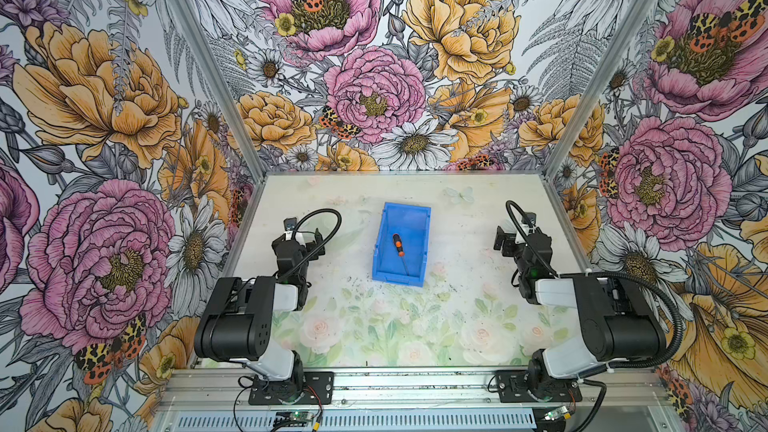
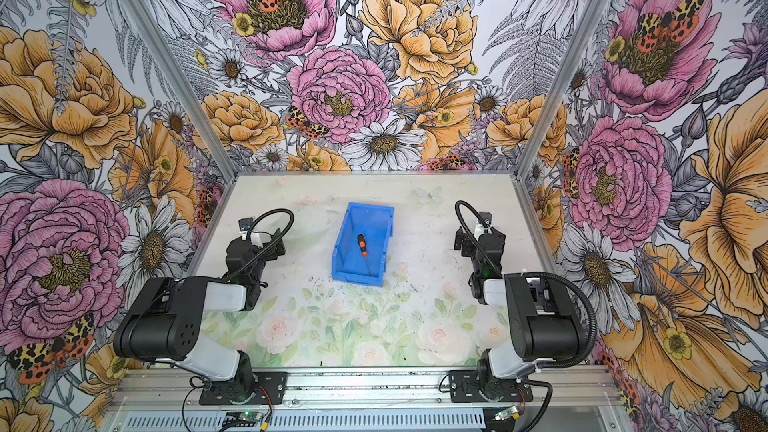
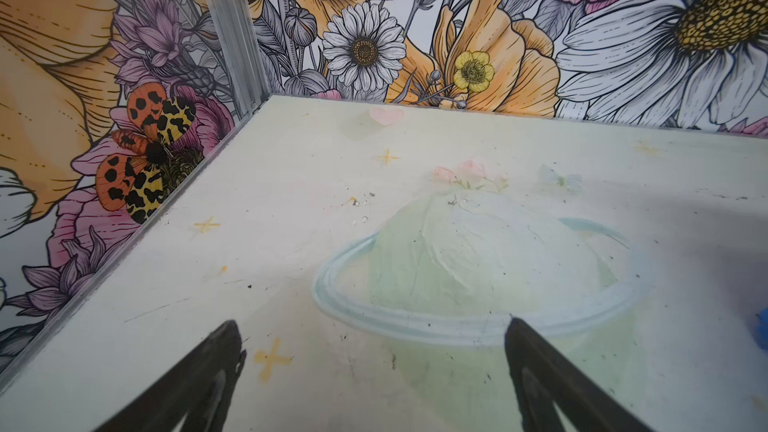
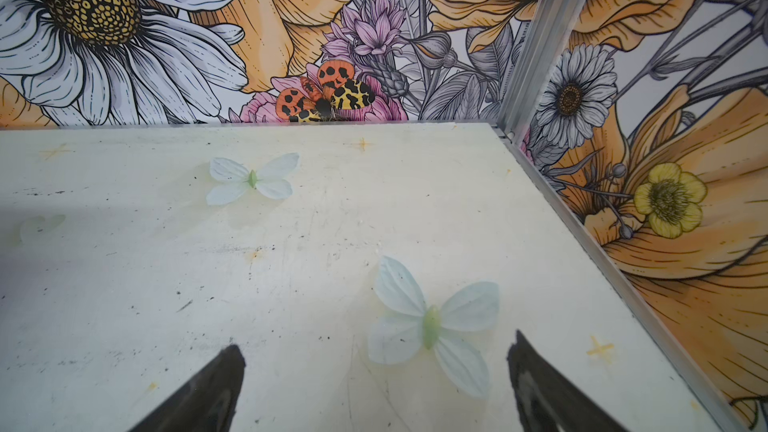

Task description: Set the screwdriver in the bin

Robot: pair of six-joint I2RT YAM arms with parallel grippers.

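Note:
The screwdriver (image 1: 398,244) (image 2: 362,244), with its orange-and-black handle and thin shaft, lies loose inside the blue bin (image 1: 380,245) (image 2: 338,252). Its handle points to the back and its tip to the near wall in both top views. The bin stands mid-table, between the two arms. My left gripper (image 3: 371,322) (image 1: 302,238) is open to the left of the bin, with only the printed table between its fingers. My right gripper (image 4: 376,340) (image 1: 517,238) is open to the right of the bin, over a printed butterfly (image 4: 432,326). A sliver of the bin (image 3: 763,328) shows in the left wrist view.
Floral walls on aluminium posts (image 1: 208,64) (image 1: 602,64) close in the back and both sides of the table (image 1: 457,317). Both arm bases (image 1: 291,386) (image 1: 540,384) sit on the front rail.

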